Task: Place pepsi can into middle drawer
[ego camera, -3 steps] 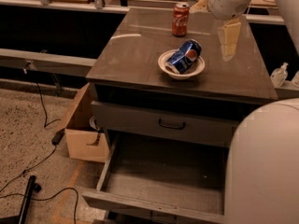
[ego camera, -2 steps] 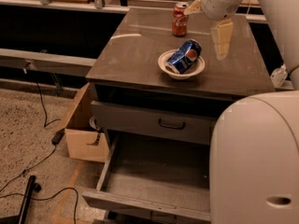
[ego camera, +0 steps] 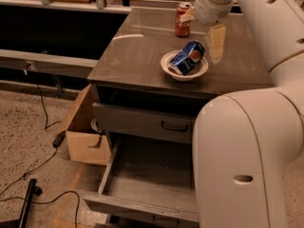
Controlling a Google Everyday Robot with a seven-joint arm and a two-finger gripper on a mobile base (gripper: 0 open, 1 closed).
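The pepsi can, blue with the globe logo, lies on its side in a white bowl on the cabinet top. My gripper hangs just behind and right of the bowl, above the counter, apart from the can. Its tan fingers are spread open and hold nothing. The middle drawer stands pulled out at the bottom of the cabinet, its dark floor bare. My own arm covers the drawer's right part.
A red cola can stands upright behind the bowl, close to the gripper's left finger. The upper drawer with a black handle is shut. A cardboard box sits left of the cabinet. Cables lie on the floor.
My gripper has moved left and a little lower, closer to the bowl and the pepsi can. My arm's body now fills more of the right side. The cans have not moved.
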